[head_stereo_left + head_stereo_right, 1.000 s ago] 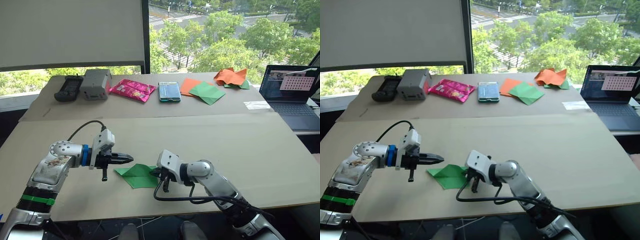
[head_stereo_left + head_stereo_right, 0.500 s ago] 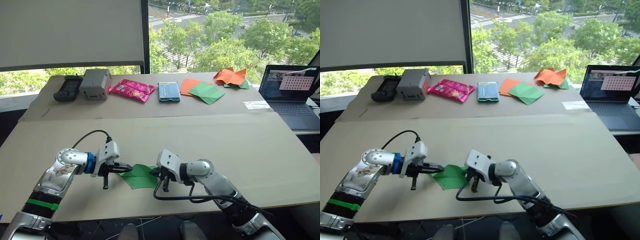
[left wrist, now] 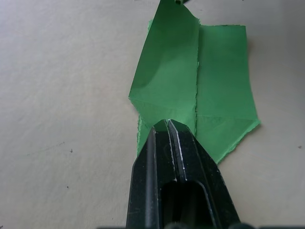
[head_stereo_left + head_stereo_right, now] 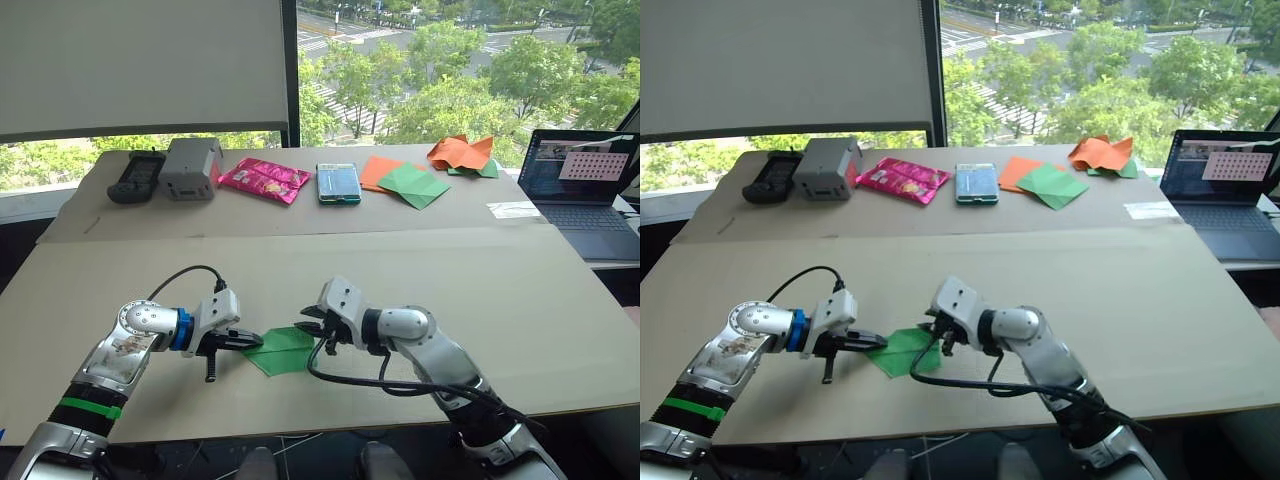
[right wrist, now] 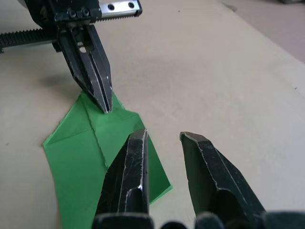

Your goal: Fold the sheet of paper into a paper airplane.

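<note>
In the eye views the left tool (image 4: 250, 340) has come down from its hover a second ago and now presses its closed tips on the left corner of the sheet of paper (image 4: 283, 350); the right tool (image 4: 310, 325) has lifted off the sheet's right edge, fingers parted. That reads as pinning one end so a flap can be folded.

The left wrist view shows its closed tips on the creased green sheet, a centre fold running away from them.

The right wrist view shows its spread fingers (image 5: 127, 171) above the sheet, which lies flat on the tan bench (image 4: 480, 290). Beyond both tools, windows, a laptop (image 4: 585, 185) and spare orange and green sheets (image 4: 405, 180).
</note>
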Action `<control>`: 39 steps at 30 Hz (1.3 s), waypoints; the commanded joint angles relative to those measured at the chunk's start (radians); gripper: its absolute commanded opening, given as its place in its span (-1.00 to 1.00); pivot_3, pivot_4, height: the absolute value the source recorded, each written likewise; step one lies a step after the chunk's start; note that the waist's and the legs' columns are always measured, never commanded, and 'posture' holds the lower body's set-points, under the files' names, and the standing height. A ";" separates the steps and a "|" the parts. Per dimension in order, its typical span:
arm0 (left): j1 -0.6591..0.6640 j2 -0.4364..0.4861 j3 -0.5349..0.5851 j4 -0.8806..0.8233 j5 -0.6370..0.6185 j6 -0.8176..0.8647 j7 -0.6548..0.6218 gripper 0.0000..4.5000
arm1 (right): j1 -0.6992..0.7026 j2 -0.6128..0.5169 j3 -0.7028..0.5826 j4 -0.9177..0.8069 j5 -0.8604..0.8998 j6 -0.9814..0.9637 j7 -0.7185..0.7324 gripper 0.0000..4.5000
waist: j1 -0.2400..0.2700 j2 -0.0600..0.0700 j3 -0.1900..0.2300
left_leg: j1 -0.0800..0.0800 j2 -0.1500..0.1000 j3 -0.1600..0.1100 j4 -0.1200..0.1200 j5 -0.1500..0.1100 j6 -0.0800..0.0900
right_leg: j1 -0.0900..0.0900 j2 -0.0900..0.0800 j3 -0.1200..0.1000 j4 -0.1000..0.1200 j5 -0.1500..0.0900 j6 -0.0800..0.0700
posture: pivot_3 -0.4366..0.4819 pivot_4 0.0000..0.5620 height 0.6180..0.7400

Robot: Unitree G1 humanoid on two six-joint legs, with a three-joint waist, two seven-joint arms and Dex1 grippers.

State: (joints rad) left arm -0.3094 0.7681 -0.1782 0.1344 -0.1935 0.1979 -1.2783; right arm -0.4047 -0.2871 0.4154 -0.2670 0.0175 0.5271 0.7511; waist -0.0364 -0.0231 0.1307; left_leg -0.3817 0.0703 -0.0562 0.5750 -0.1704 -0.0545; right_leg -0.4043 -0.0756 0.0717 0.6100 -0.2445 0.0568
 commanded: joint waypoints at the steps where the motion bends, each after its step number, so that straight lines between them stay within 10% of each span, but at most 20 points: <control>1: -0.006 -0.001 -0.006 0.010 0.015 -0.013 -0.003 -1.00 | 0.000 0.003 0.037 -0.069 -0.025 -0.039 -0.024 -0.45 | 0.000 0.000 0.000 | 0.000 0.000 0.000 0.000 0.000 0.000 | 0.000 0.000 0.000 0.000 0.000 0.000 | -0.05 -0.47 0.64; 6: -0.003 0.000 -0.009 0.002 0.018 -0.008 -0.003 -1.00 | 0.021 0.009 0.095 -0.015 -0.052 -0.067 -0.042 -0.99 | 0.000 0.000 0.000 | 0.000 0.000 0.000 0.000 0.000 0.000 | 0.000 0.000 0.000 0.000 0.000 0.000 | -0.05 -0.47 0.64; 39: 0.006 -0.002 -0.014 -0.010 0.043 -0.023 -0.001 -1.00 | 0.057 0.031 0.172 0.235 -0.117 0.014 -0.016 -0.99 | 0.003 0.003 -0.007 | 0.002 0.000 0.000 0.000 -0.001 -0.002 | 0.001 -0.001 0.000 0.000 0.000 0.000 | -0.05 -0.47 0.64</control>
State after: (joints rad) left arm -0.3083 0.7627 -0.1841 0.1310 -0.1592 0.1813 -1.2775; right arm -0.3793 -0.2193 0.5792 -0.0743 -0.0833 0.4823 0.7274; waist -0.0336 -0.0201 0.1236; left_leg -0.3794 0.0702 -0.0559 0.5748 -0.1737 -0.0599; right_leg -0.4034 -0.0763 0.0717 0.6098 -0.2446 0.0567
